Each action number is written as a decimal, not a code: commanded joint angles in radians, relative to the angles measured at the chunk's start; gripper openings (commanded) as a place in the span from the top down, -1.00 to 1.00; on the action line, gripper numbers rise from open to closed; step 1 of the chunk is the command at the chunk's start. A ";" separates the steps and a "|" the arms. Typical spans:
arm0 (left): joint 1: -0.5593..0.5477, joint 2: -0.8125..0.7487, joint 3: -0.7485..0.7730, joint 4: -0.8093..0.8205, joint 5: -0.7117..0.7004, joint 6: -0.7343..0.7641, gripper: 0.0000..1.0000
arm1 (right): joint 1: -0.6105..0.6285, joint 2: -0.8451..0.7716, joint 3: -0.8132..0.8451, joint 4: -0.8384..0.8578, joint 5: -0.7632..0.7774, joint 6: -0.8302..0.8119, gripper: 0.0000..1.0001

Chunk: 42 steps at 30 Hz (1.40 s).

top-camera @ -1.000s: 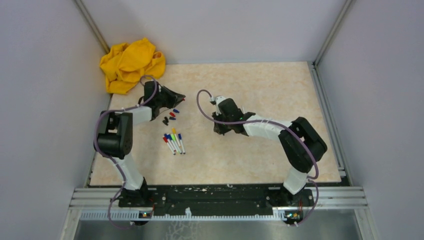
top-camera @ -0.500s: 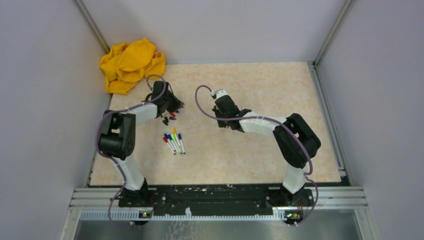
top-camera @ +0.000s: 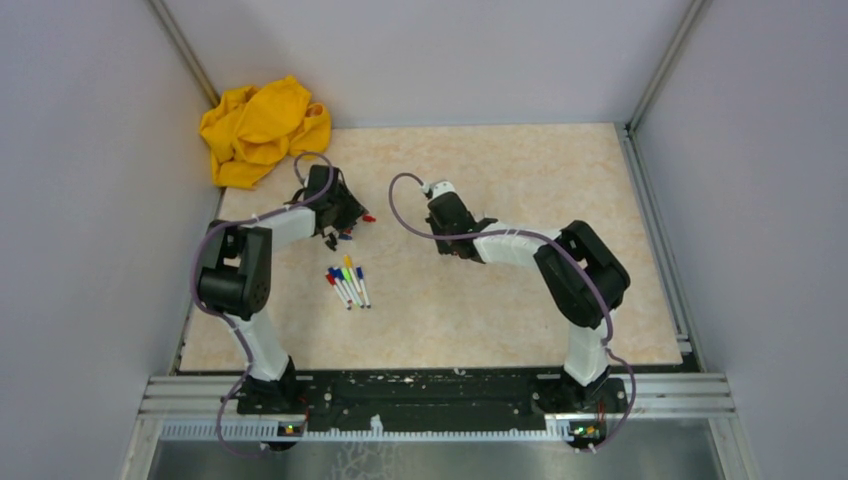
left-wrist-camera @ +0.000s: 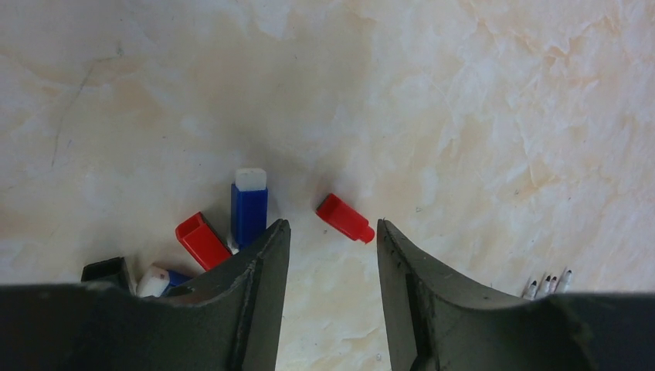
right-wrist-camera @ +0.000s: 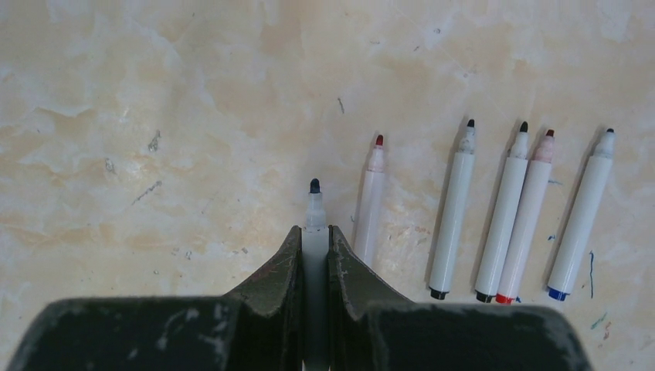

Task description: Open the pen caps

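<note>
- The left gripper point(left-wrist-camera: 332, 226) hangs with its jaws apart and nothing between them. A red cap point(left-wrist-camera: 345, 218) lies loose on the table just ahead of its fingertips, slanting across the gap.
- The caps left to pull sit on the capped markers point(top-camera: 347, 285). These lie behind that gripper, toward the arm bases, with their long axes running roughly near-to-far and the coloured ends away from the bases. The left arm is plainly the nearer one.
- The right gripper point(right-wrist-camera: 314, 236) is clamped on a blue-tipped marker point(right-wrist-camera: 314, 202), whose bare tip points straight out past the fingers.
- Loose caps off to the left of the left gripper's opening:
  - a blue cap point(left-wrist-camera: 249, 212)
  - a second red cap point(left-wrist-camera: 199, 239)
  - a black cap point(left-wrist-camera: 104, 270)
  - a fifth cap half hidden behind the finger
- Bare markers point(right-wrist-camera: 452, 216) lying to the right of the right gripper: five, parallel to the held one.
- Capped markers: six, I think, though they are small from overhead.
</note>
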 commanded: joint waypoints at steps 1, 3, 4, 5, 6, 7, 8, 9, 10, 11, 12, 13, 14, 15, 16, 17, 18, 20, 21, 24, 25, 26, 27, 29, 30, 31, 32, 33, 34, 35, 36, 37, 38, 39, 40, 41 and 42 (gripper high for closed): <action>-0.010 0.000 -0.011 -0.006 -0.008 0.013 -0.05 | -0.012 0.025 0.069 0.038 0.032 -0.023 1.00; -0.012 -0.004 -0.012 -0.004 -0.005 0.012 -0.06 | -0.012 0.032 0.072 0.037 0.033 -0.025 0.99; -0.013 -0.007 -0.013 -0.002 -0.003 0.010 -0.06 | -0.013 0.036 0.073 0.038 0.033 -0.025 0.98; -0.014 -0.011 -0.016 0.001 0.001 0.008 -0.06 | -0.012 0.041 0.073 0.040 0.033 -0.026 0.97; -0.017 -0.015 -0.018 0.005 0.007 0.005 -0.06 | -0.012 0.045 0.074 0.043 0.033 -0.027 0.95; -0.020 -0.019 -0.019 0.008 0.012 0.002 -0.06 | -0.013 0.053 0.076 0.045 0.034 -0.027 0.94; -0.023 -0.023 -0.020 0.010 0.015 -0.001 -0.06 | -0.013 0.059 0.077 0.044 0.037 -0.027 0.91; -0.028 -0.028 -0.019 0.011 0.017 -0.002 -0.06 | -0.012 0.067 0.079 0.043 0.039 -0.028 0.88; -0.032 -0.033 -0.018 0.013 0.018 -0.004 -0.06 | -0.011 0.074 0.079 0.043 0.041 -0.029 0.84; -0.036 -0.038 -0.017 0.013 0.019 -0.005 -0.06 | -0.013 0.081 0.080 0.041 0.046 -0.030 0.81; -0.040 -0.043 -0.016 0.014 0.020 -0.005 -0.06 | -0.012 0.087 0.080 0.041 0.048 -0.030 0.78; -0.042 -0.047 -0.016 0.014 0.021 -0.005 -0.06 | -0.011 0.092 0.078 0.042 0.048 -0.031 0.72; -0.046 -0.051 -0.016 0.015 0.022 -0.007 -0.06 | -0.013 0.095 0.077 0.043 0.051 -0.031 0.69; -0.049 -0.056 -0.017 0.017 0.024 -0.008 -0.06 | -0.013 0.101 0.076 0.043 0.056 -0.031 0.66; -0.052 -0.060 -0.017 0.018 0.024 -0.009 -0.07 | -0.012 0.103 0.073 0.046 0.060 -0.031 0.61; -0.055 -0.064 -0.017 0.019 0.025 -0.010 -0.07 | -0.013 0.108 0.073 0.046 0.064 -0.032 0.57; -0.058 -0.068 -0.017 0.019 0.025 -0.010 -0.07 | -0.012 0.110 0.072 0.045 0.069 -0.034 0.52; -0.066 -0.079 -0.018 0.020 0.021 -0.010 -0.07 | -0.013 0.115 0.071 0.045 0.075 -0.035 0.48; -0.068 -0.082 -0.018 0.021 0.020 -0.010 -0.07 | -0.013 0.114 0.071 0.046 0.079 -0.036 0.47; -0.076 -0.096 -0.022 0.019 0.013 -0.010 -0.07 | -0.013 0.111 0.071 0.046 0.091 -0.041 0.46; -0.079 -0.103 -0.025 0.019 0.008 -0.010 -0.07 | -0.013 0.108 0.069 0.047 0.100 -0.045 0.46; -0.080 -0.110 -0.029 0.019 0.003 -0.011 -0.07 | -0.013 0.106 0.069 0.046 0.105 -0.049 0.46; -0.083 -0.120 -0.034 0.019 -0.001 -0.010 -0.07 | -0.012 0.103 0.069 0.047 0.113 -0.053 0.46; -0.086 -0.137 -0.043 0.019 -0.010 -0.010 -0.07 | -0.013 0.091 0.064 0.052 0.120 -0.059 0.46; -0.088 -0.149 -0.049 0.019 -0.014 -0.010 -0.07 | -0.013 0.083 0.062 0.052 0.124 -0.064 0.46; -0.090 -0.160 -0.055 0.017 -0.019 -0.010 -0.08 | -0.013 0.077 0.059 0.052 0.131 -0.072 0.46; -0.092 -0.174 -0.061 0.015 -0.028 -0.008 -0.07 | -0.013 0.071 0.059 0.052 0.139 -0.080 0.46; -0.093 -0.189 -0.068 0.012 -0.039 -0.006 -0.07 | -0.012 0.065 0.063 0.052 0.151 -0.085 0.46; -0.094 -0.205 -0.077 0.008 -0.049 -0.005 -0.08 | -0.012 0.060 0.064 0.052 0.161 -0.093 0.46; -0.095 -0.224 -0.087 0.006 -0.060 -0.003 -0.08 | -0.012 0.052 0.065 0.052 0.172 -0.099 0.46; -0.095 -0.242 -0.097 0.006 -0.071 -0.001 -0.08 | -0.012 0.048 0.069 0.050 0.177 -0.104 0.46; -0.096 -0.264 -0.110 0.005 -0.083 0.000 -0.08 | -0.010 0.045 0.071 0.047 0.182 -0.108 0.46; -0.096 -0.285 -0.122 0.004 -0.095 0.001 -0.08 | -0.011 0.044 0.075 0.044 0.188 -0.110 0.46; -0.096 -0.305 -0.136 0.003 -0.106 0.001 -0.08 | -0.009 0.041 0.077 0.041 0.192 -0.112 0.46; -0.098 -0.327 -0.150 0.005 -0.114 -0.001 -0.08 | -0.006 0.037 0.078 0.042 0.194 -0.114 0.46; -0.098 -0.355 -0.165 0.006 -0.123 -0.003 -0.08 | -0.002 0.033 0.078 0.045 0.194 -0.115 0.46; -0.099 -0.376 -0.183 0.007 -0.130 -0.004 -0.08 | 0.002 0.026 0.077 0.049 0.194 -0.119 0.46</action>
